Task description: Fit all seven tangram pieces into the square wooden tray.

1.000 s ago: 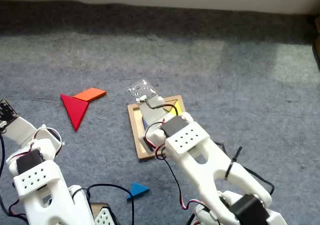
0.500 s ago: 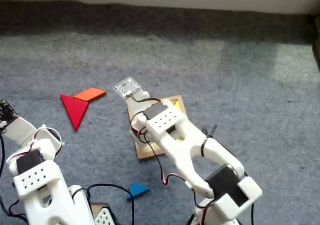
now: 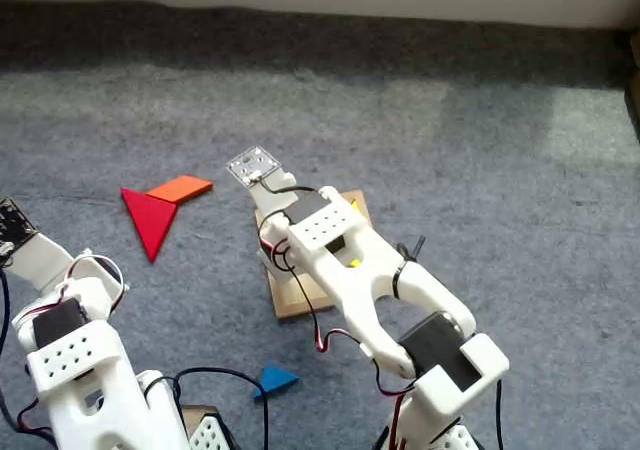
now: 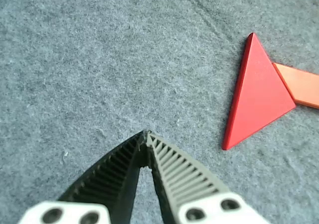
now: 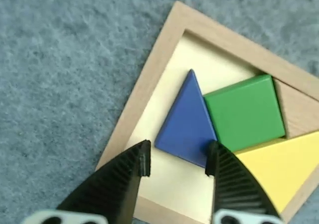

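Observation:
The square wooden tray (image 5: 145,88) lies on grey carpet and holds a blue triangle (image 5: 186,123), a green square (image 5: 244,112) and a yellow triangle (image 5: 271,167). My right gripper (image 5: 178,159) hangs open just above the blue triangle's lower edge, one finger on each side of it, holding nothing. From above, the right arm (image 3: 330,240) covers most of the tray (image 3: 296,298). A red triangle (image 3: 148,220) and an orange piece (image 3: 182,187) touch each other to the tray's left. My left gripper (image 4: 145,135) is shut and empty over bare carpet, short of the red triangle (image 4: 256,92).
A small blue triangle (image 3: 275,379) lies on the carpet near the front, between the two arm bases. The left arm (image 3: 70,350) stands at the front left. Open carpet stretches behind and to the right of the tray.
The right arm has swung left and pushed forward over the tray, its wrist now past the tray's back left corner. The left arm and the loose pieces have not moved.

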